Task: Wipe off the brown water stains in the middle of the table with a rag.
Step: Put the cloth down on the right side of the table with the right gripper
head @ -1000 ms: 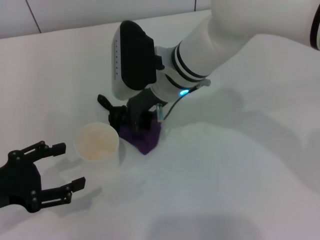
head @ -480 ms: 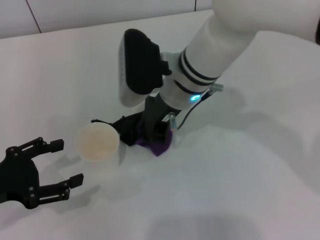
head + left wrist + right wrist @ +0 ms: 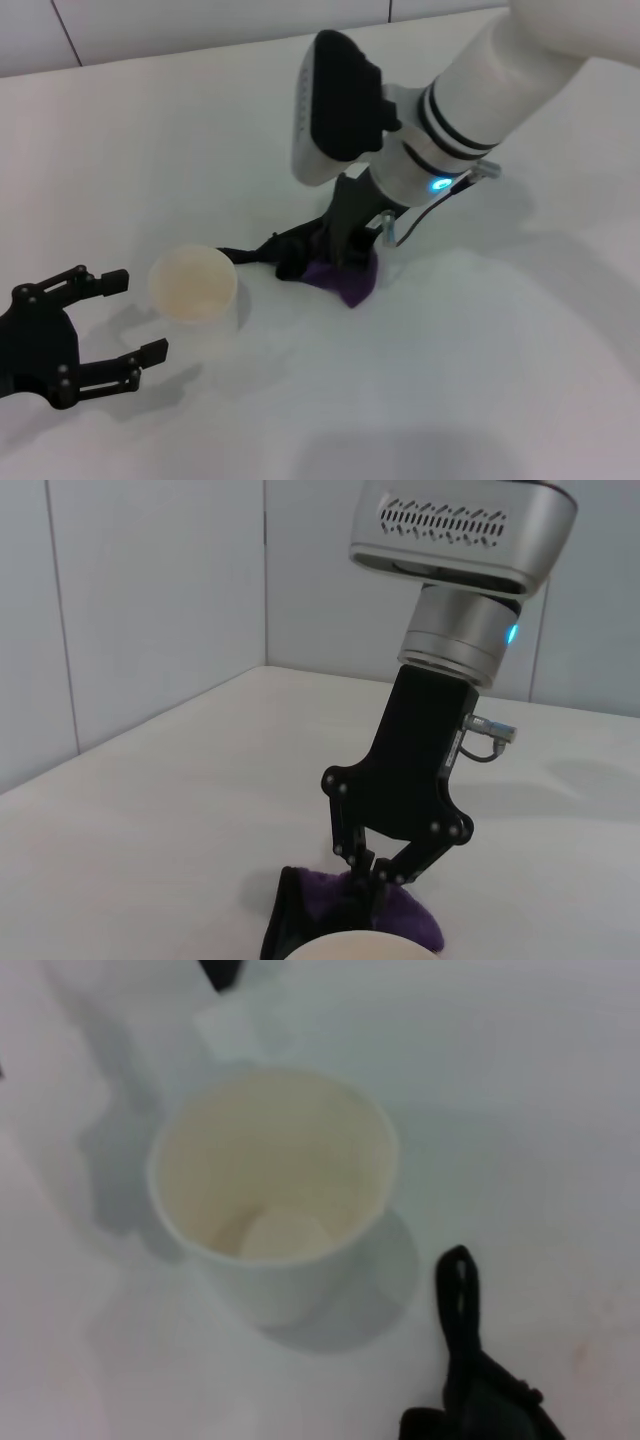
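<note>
Right tool (image 3: 345,262) clamped on purple rag (image 3: 347,279) – pressed to table (image 3: 480,350), left tool (image 3: 118,325) spread, no legible writing

You had one purple rag (image 3: 345,278), one white paper cup (image 3: 194,285), two grippers and one white table (image 3: 480,360) in view.
</note>
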